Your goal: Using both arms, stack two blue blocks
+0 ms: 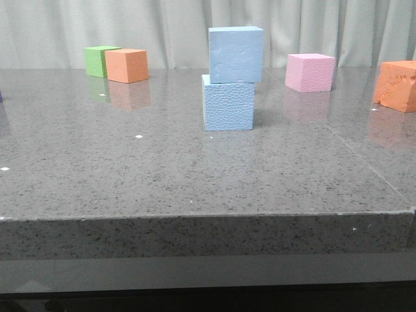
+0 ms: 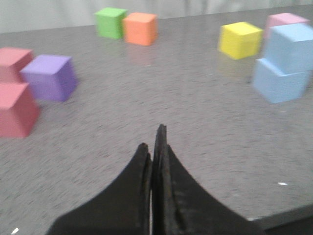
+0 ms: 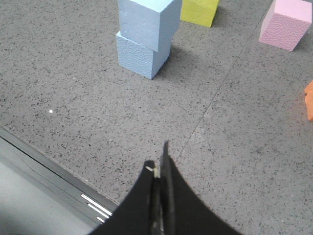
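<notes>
Two light blue blocks stand stacked mid-table. The smooth blue block rests on the pebbly blue block, shifted a little right of it. The stack also shows in the left wrist view, with the upper block on the lower block, and in the right wrist view, again upper block on lower block. Neither arm appears in the front view. My left gripper is shut and empty, well short of the stack. My right gripper is shut and empty near the table's front edge.
Green cube and orange cube sit at the back left, a pink cube at the back right, a ragged orange block at far right. A yellow cube, purple cube and red cubes show in the left wrist view.
</notes>
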